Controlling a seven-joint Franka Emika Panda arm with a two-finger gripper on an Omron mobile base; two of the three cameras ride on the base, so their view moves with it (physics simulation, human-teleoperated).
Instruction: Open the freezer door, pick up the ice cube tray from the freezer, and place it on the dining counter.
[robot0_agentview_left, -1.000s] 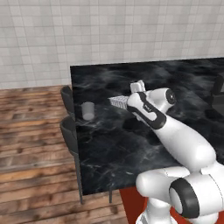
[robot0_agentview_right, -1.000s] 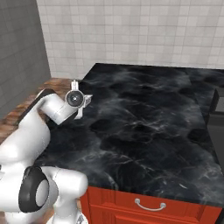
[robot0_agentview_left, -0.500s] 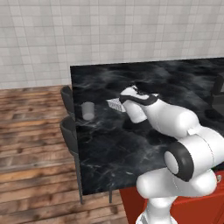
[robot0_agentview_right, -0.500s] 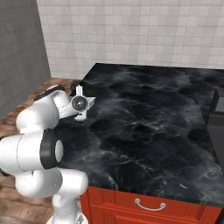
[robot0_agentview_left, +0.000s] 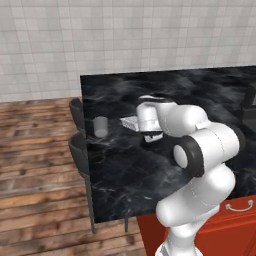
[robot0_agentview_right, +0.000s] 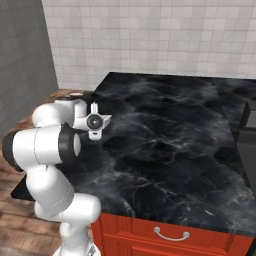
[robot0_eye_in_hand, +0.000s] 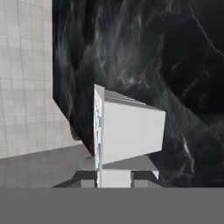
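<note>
One pale blue-white gridded ice cube tray (robot0_agentview_left: 131, 121) is jutting from the fingers (robot0_eye_in_hand: 114, 174), which are pinching its end above the one black marble dining counter (robot0_agentview_left: 200, 90), near one small grey cup (robot0_agentview_left: 101, 126).

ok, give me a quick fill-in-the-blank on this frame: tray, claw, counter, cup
The claw is shut on the ice cube ____.
The tray is held above the black marble dining ____.
On the dining counter, left of the tray in the left base view, stands a small grey ____.
The dining counter's base is coloured ____.

Missing words: tray; counter; cup; red
</note>
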